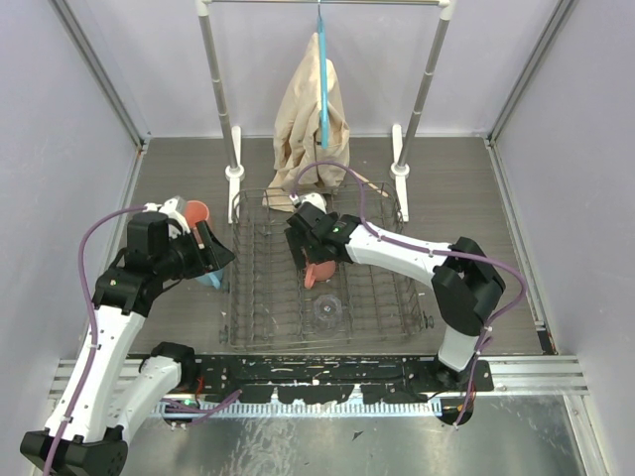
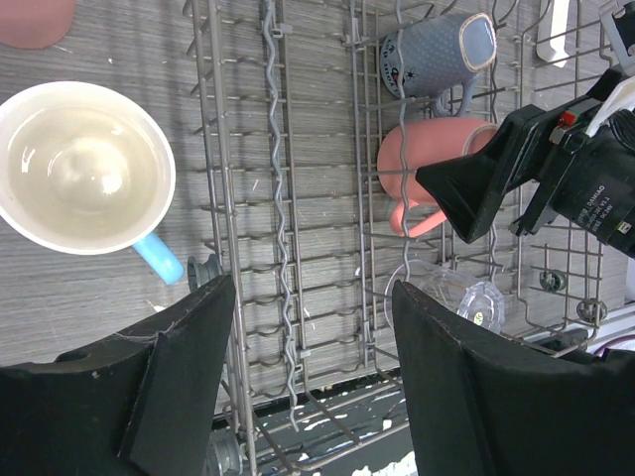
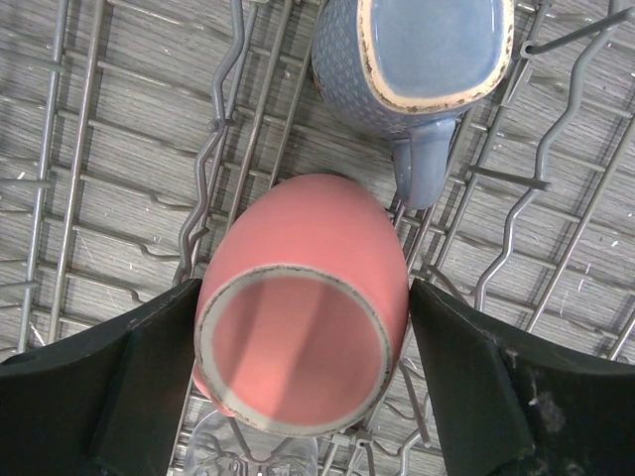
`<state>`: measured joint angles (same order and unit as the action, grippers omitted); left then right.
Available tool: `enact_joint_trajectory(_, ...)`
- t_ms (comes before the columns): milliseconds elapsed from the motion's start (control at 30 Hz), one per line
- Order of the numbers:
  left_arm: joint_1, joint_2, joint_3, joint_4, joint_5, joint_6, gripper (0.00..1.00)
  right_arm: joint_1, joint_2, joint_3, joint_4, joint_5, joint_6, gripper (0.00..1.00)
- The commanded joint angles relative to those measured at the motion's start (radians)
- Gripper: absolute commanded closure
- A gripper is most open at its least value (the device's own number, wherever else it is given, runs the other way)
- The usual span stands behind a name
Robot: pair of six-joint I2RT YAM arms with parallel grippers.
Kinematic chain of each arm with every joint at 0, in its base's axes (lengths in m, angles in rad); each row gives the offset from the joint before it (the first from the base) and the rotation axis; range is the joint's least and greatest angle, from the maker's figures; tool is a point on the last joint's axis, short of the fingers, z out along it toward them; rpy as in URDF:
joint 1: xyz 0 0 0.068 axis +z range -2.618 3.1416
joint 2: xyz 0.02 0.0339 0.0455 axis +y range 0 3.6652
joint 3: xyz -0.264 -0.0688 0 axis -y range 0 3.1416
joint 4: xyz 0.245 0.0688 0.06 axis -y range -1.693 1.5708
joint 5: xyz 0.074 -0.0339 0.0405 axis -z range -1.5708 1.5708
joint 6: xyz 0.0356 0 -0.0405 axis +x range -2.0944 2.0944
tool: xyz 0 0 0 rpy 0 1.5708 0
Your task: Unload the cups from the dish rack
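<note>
Light blue ceramic mug [image 2: 84, 164] is unloaded beside wide-open left pincer [image 2: 310, 288]; salmon-pink mug [image 3: 308, 248], flanked by right pincer [image 3: 305, 293] (grip cannot be told), grey-blue mug [image 3: 417, 59] and clear glass [image 2: 466, 297] are left racked.

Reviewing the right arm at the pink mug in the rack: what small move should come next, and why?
Probably squeeze the right claw shut on the salmon-pink mug. Its fingers flank the mug closely on both sides, though whether they press yet is unclear, and the mug lies in the dish rack beside the grey-blue mug, not yet lifted.
</note>
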<state>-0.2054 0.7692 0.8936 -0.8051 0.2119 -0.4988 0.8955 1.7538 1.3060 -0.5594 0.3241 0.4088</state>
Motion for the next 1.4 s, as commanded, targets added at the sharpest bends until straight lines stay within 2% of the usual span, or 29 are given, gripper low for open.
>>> enact_joint_trajectory(0,0.0,-0.008,-0.004,0.015,0.015,0.011,0.29,0.002,0.006,0.024,0.017,0.026,-0.021,0.13)
enact_joint_trajectory(100,0.0,-0.013,-0.008,0.017,0.011,0.009,0.28,0.002,0.007,0.015,0.025,0.016,-0.022,0.18)
enact_joint_trajectory(233,0.0,-0.011,-0.012,0.016,0.012,0.008,0.29,0.001,0.005,0.01,0.03,0.011,-0.026,0.34)
enact_joint_trajectory(300,0.0,-0.009,-0.012,0.018,0.013,0.008,0.28,0.002,0.005,0.01,0.03,0.011,-0.03,0.45)
enact_joint_trajectory(367,0.0,-0.01,-0.014,0.018,0.013,0.007,0.28,0.002,0.006,0.01,0.03,0.009,-0.033,0.68)
enact_joint_trajectory(533,0.0,-0.008,-0.01,0.018,0.012,0.005,0.29,0.002,0.0,0.011,0.03,0.006,-0.036,0.98)
enact_joint_trajectory(933,0.0,-0.018,0.003,0.006,0.009,0.003,0.28,0.002,-0.068,0.023,0.023,0.012,-0.032,0.99)
enact_joint_trajectory(1367,0.0,-0.025,0.025,0.009,0.019,-0.022,0.28,0.001,-0.398,0.033,0.034,-0.023,-0.024,0.99)
